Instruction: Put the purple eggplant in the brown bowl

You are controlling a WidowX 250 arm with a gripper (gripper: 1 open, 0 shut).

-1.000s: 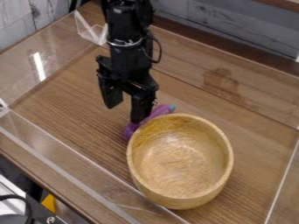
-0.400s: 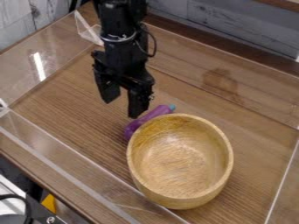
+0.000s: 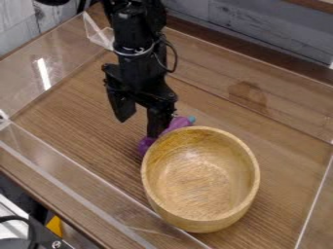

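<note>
One open pincer (image 3: 143, 124) near one eggplant (image 3: 166, 135), one bowl (image 3: 200, 181)

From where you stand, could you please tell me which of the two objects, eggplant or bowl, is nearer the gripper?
The glossy purple eggplant: it lies beside the gripper; the round light-brown bowl sits farther off.

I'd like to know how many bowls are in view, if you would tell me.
1: the brown bowl, on the table, right beside the purple eggplant.

Purple eggplant (image 3: 148, 144) beside brown bowl (image 3: 200, 181)
</note>
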